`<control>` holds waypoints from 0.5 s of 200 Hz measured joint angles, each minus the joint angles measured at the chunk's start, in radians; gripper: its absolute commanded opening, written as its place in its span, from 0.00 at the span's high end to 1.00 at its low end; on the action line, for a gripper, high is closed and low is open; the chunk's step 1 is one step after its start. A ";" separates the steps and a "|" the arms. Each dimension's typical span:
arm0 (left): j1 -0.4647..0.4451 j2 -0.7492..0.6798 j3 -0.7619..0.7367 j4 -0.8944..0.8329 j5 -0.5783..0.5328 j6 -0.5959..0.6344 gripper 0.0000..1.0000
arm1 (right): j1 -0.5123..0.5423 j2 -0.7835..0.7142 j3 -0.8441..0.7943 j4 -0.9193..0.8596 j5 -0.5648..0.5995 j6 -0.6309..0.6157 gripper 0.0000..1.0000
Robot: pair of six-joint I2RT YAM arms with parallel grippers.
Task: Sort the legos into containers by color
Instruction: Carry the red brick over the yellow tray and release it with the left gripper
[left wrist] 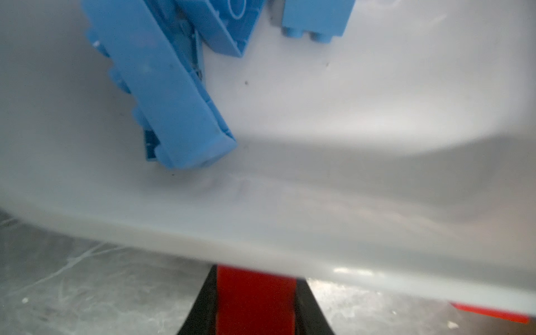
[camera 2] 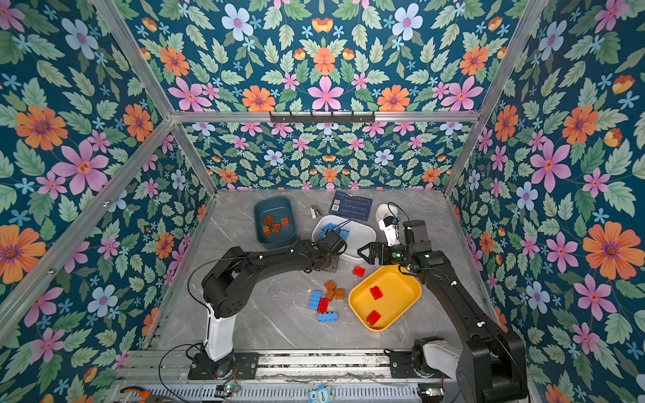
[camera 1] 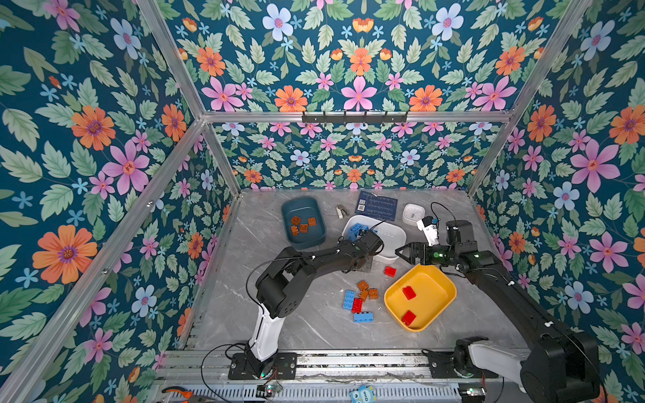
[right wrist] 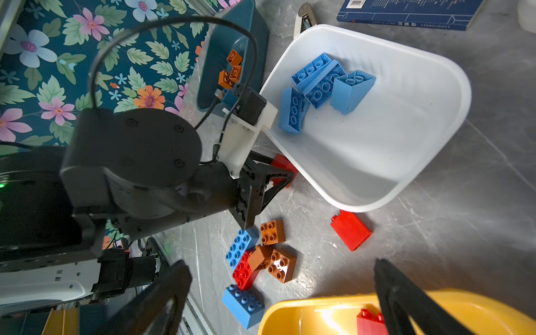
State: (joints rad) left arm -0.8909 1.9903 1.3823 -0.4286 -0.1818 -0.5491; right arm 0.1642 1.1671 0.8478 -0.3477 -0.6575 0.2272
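Sorting partway: left tool (right wrist: pixel 285 171) clamps a red brick (left wrist: pixel 255 290) beside the white tub (right wrist: pixel 435 58), right tool (camera 1: pixel 401 254) gapes empty, and a mixed heap (camera 1: pixel 361 300) near both lies unsorted.

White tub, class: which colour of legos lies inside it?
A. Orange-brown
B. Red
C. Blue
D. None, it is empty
C: in the right wrist view the white tub holds a cluster of blue legos and no brick of any other colour.
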 measured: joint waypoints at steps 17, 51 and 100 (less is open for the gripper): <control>-0.002 -0.046 0.002 -0.006 0.017 0.003 0.80 | -0.002 -0.005 0.000 -0.002 0.002 -0.003 0.01; -0.042 -0.138 0.005 -0.029 0.071 0.006 0.78 | -0.024 -0.010 0.000 -0.019 0.004 -0.011 0.01; -0.162 -0.205 0.014 -0.023 0.176 -0.037 0.78 | -0.077 -0.018 -0.011 -0.035 -0.002 -0.014 0.01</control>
State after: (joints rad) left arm -1.0531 1.7851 1.3968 -0.4515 -0.0055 -0.5861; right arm 0.0868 1.1492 0.8364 -0.3828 -0.6594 0.2134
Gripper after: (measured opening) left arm 0.340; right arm 0.990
